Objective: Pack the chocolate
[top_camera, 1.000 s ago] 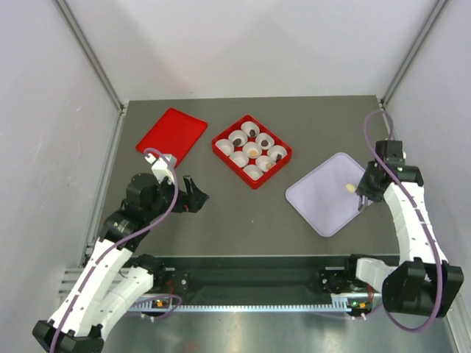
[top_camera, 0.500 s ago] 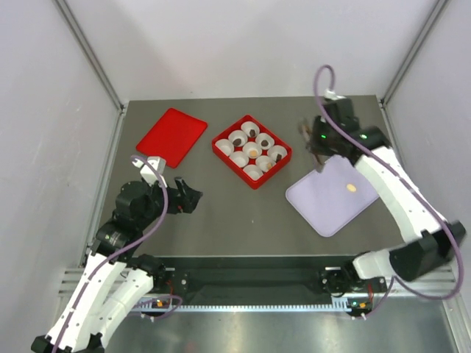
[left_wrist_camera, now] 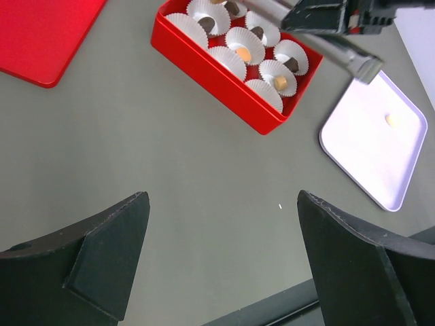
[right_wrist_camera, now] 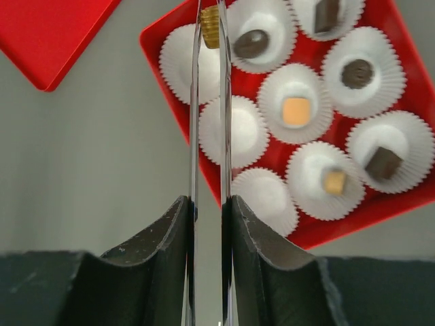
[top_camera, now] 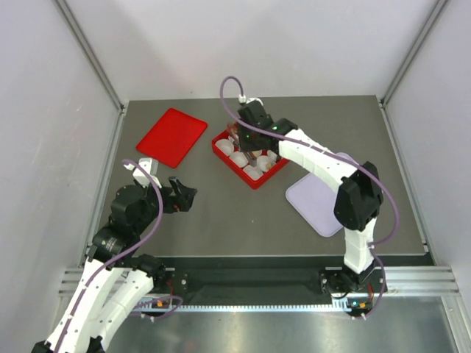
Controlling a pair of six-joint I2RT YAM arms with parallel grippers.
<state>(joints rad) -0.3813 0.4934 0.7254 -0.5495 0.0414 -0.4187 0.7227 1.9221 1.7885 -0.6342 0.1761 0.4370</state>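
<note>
A tan chocolate (right_wrist_camera: 210, 27) is pinched at the very tips of the right gripper (right_wrist_camera: 211, 9), whose thin fingers are drawn close together on it. It is held above the corner of the red box (right_wrist_camera: 155, 41), between an empty paper cup (right_wrist_camera: 180, 64) and a cup already occupied by a dark piece (right_wrist_camera: 251, 43). From the wrist view it cannot be told which of the two cups lies directly beneath. If the piece is released off-centre, it could be dropped onto the fluted rims or into the filled cup. Because so little of it is gripped, it could also be lost early or twisted sideways. The paper could be snagged and a cup dragged out if the fingers are lowered too far. The left gripper (left_wrist_camera: 221, 204) is spread wide with nothing in it, over bare desk (top_camera: 243, 220) short of the box. Another tan piece (left_wrist_camera: 392, 119) lies on the lavender tray (left_wrist_camera: 367, 156), not yet packed.
</note>
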